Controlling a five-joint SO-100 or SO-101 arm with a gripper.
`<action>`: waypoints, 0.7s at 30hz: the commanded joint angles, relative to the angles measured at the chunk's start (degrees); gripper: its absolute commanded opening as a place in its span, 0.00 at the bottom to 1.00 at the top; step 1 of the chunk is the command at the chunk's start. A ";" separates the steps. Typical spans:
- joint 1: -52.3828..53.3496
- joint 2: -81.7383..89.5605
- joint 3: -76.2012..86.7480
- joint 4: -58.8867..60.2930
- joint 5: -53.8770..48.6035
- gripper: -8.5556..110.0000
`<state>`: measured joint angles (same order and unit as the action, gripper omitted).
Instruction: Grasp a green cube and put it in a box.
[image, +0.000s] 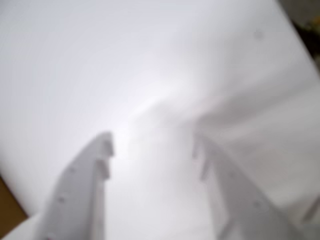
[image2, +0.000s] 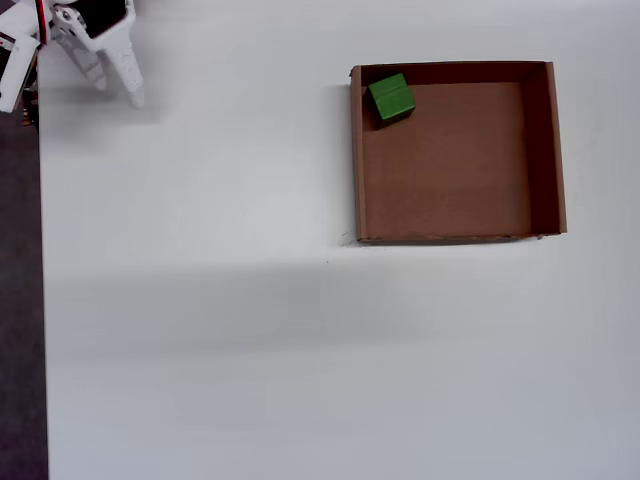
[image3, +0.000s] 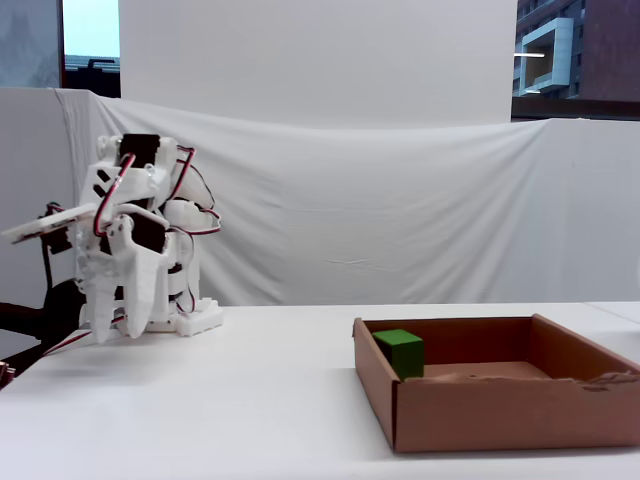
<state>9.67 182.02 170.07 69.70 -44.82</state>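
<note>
- From my remote station, the green cube (image2: 391, 98) sits inside the box (image2: 547, 150), tucked into the corner that lies top left in the overhead view, close against both walls there.
- In the fixed view the cube (image3: 401, 352) rests on the box floor behind the near cardboard wall (image3: 500, 415), its upper part showing above the rim.
- The gripper (image2: 120, 85) is folded back near the arm's base at the top left of the overhead view, well apart from the box, over bare white table (image2: 200, 330).
- The wrist view, badly blurred, shows both fingers (image: 82, 190) spread with a clear gap between them and nothing held; I read the jaws as open and empty.
- My judgement: the placing is done, since the cube is in the box and the arm is clear of it.
- Nothing appears to be left beyond parking the arm, which, in the fixed view, already looks tucked in (image3: 135, 290).
</note>
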 joint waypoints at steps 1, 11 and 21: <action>1.67 0.35 0.09 0.09 0.26 0.25; 2.46 0.35 0.18 0.18 0.26 0.25; 2.46 0.35 0.18 0.18 0.26 0.25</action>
<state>12.22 182.02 170.60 69.61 -44.82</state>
